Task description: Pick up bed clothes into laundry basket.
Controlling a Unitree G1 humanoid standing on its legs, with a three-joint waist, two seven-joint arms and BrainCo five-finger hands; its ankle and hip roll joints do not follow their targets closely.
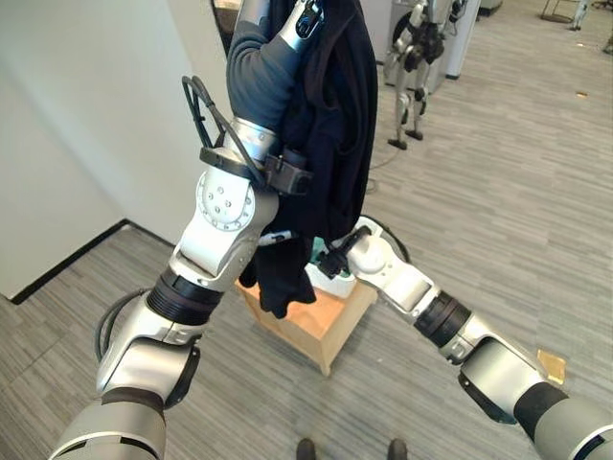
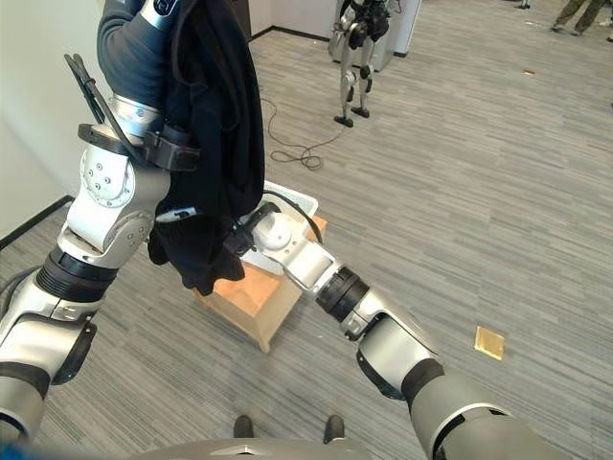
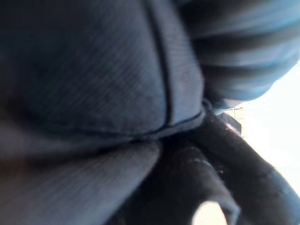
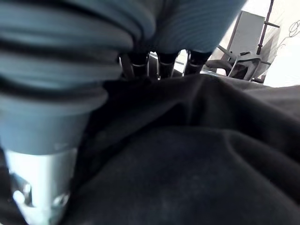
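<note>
A black garment [image 1: 335,115] hangs in a long drape from my left hand [image 1: 306,17], which is raised high with its fingers curled into the cloth. In the left wrist view the dark cloth [image 3: 93,70] lies right against the hand. The garment's lower end dangles over a white laundry basket [image 2: 292,196] on a low wooden table [image 2: 254,297]. My right hand [image 2: 239,235] reaches in from the right, low, against the hanging cloth just above the basket. In the right wrist view its fingers [image 4: 161,63] are straight and rest on the black cloth [image 4: 197,154].
A white wall runs along the left. Another robot [image 2: 356,48] stands at the back, with a cable [image 2: 297,144] looping on the grey plank floor near it. A small yellow square [image 2: 489,342] lies on the floor to the right.
</note>
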